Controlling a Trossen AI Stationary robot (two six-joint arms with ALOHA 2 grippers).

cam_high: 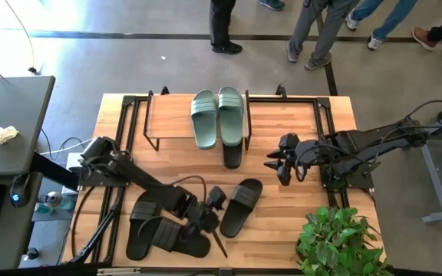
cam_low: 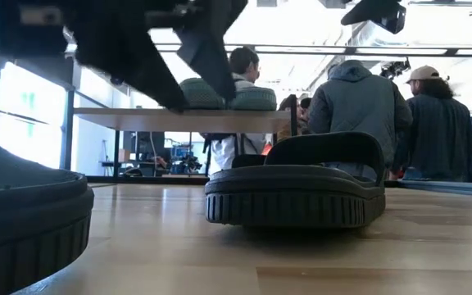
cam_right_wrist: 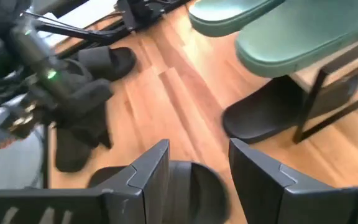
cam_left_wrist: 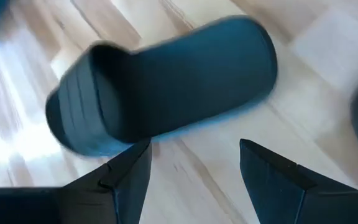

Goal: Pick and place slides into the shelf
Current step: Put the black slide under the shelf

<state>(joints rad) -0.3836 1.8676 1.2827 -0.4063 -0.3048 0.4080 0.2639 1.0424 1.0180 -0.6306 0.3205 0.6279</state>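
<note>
High view: my left gripper (cam_high: 215,201), jaws open and empty, hovers beside a loose black slide (cam_high: 241,207) lying mid-table. It looks light, rubbery, slightly grippy; I'd pinch its wide strap. On the shelf (cam_high: 171,116) sits a sage-green pair (cam_high: 218,115). My right gripper (cam_high: 280,164) waits open.

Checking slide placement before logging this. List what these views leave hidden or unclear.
- Black slide under the shelf: high view, only its heel shows; the green slides and shelf plank cover the rest.
- Two overlapping black slides: high view, the left arm crosses them; their straps are unclear.
- Left hand: left wrist view, motion blur smears the lone black slide.
- Potted plant: high view, cut off by the bottom edge.
</note>
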